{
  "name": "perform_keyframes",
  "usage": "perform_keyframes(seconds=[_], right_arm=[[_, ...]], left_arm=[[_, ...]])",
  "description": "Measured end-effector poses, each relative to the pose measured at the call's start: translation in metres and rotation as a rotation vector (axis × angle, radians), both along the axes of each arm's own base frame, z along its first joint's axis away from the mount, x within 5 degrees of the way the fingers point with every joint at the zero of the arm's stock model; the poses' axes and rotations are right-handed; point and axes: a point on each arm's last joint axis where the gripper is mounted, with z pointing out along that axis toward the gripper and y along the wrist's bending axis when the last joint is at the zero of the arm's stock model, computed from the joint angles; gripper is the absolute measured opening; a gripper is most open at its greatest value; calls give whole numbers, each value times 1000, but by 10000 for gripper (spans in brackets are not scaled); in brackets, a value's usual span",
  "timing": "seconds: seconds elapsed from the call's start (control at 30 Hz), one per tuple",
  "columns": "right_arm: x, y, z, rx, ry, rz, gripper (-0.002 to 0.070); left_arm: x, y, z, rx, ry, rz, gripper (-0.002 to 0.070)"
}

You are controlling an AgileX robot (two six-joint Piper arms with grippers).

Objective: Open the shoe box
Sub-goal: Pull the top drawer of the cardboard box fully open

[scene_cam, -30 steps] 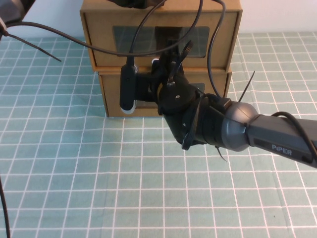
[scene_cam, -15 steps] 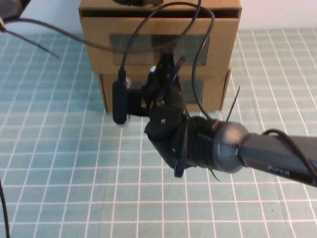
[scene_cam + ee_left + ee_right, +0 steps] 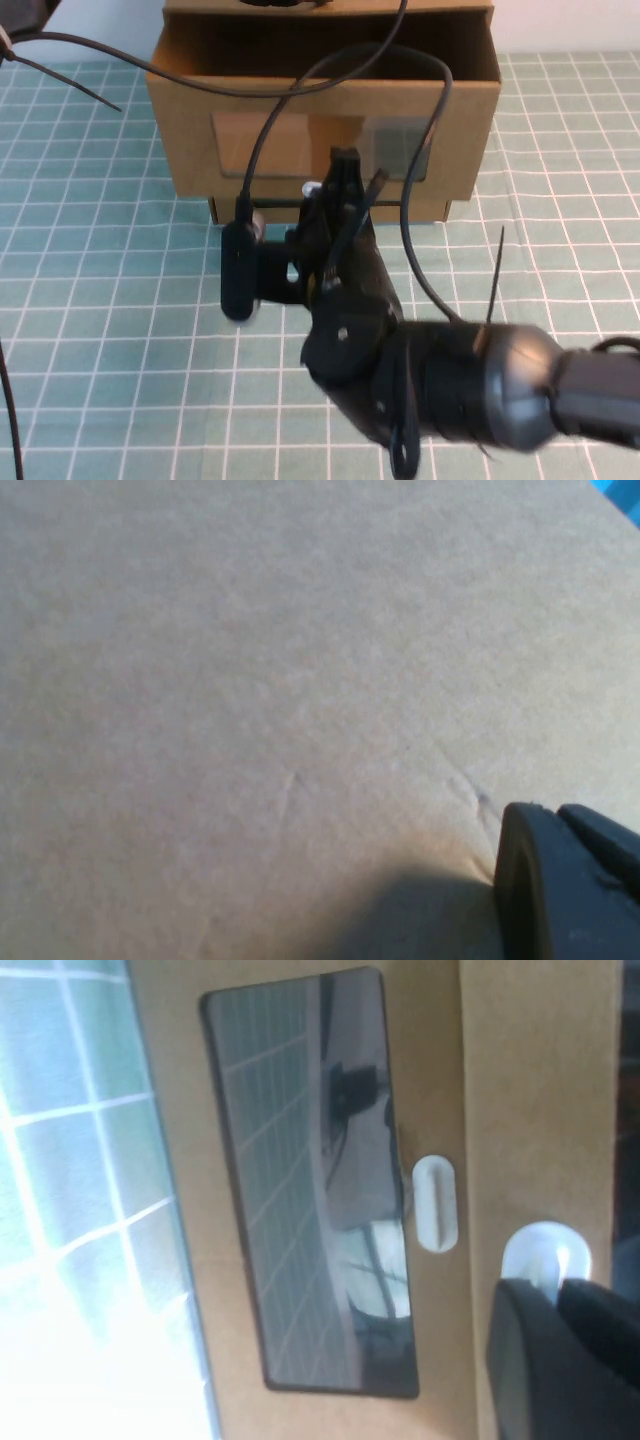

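The right gripper [image 3: 344,160] has its fingers drawn narrow, almost together, pinched on a small white tab [image 3: 545,1252] on the cardboard front of the shoe box [image 3: 250,140]. In the right wrist view that tab is half hidden behind the dark fingertip. A second, oval tab [image 3: 435,1203] sits just beside it across a seam, at the edge of a panel with a dark glossy window [image 3: 300,1180] that mirrors the grid cloth and the arm. Behind the fingers the gripper's black body runs toward the near side. The black wrist camera [image 3: 237,270] is on its left flank, and a grey rounded joint [image 3: 510,400] lies nearest, to the right. Black cables [image 3: 425,150] loop from the arm across the box front.

The shoe box stands at the far middle of the table, the upper of two stacked brown boxes. Only a strip of the lower box [image 3: 435,210] shows beneath it. Its front panel, with a clear pane [image 3: 395,150], stands forward toward the near side, and a dark gap [image 3: 320,45] lies open behind its top edge.

The left gripper [image 3: 560,880] is at the far side, close over plain brown cardboard that fills the left wrist view. Whether it is spread or closed cannot be told.

A green cloth [image 3: 100,320] with a white grid covers the table.
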Motion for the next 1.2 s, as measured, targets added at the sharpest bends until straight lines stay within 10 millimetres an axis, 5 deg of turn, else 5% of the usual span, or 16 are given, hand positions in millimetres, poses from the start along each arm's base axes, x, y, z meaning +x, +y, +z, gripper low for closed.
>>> perform_keyframes(seconds=[0.43, 0.7, 0.83, 1.07, 1.2], right_arm=[[-55, -4, -26, -23, 60, -7, 7], [-57, -5, -25, 10, 24, -25, 9], [-56, -4, -14, 83, 76, -75, 62], [-66, -2, 28, 211, 332, -92, 287], [-77, -12, 54, 284, 431, -61, 332]], left_arm=[[2, 0, -2, -20, 19, -2, -4], [4, 3, -3, -31, 27, 2, -4], [4, 2, -3, -34, 27, 2, -4], [2, 4, 1, -34, 17, 3, -4], [-7, 8, 10, -13, 26, 5, -4]])
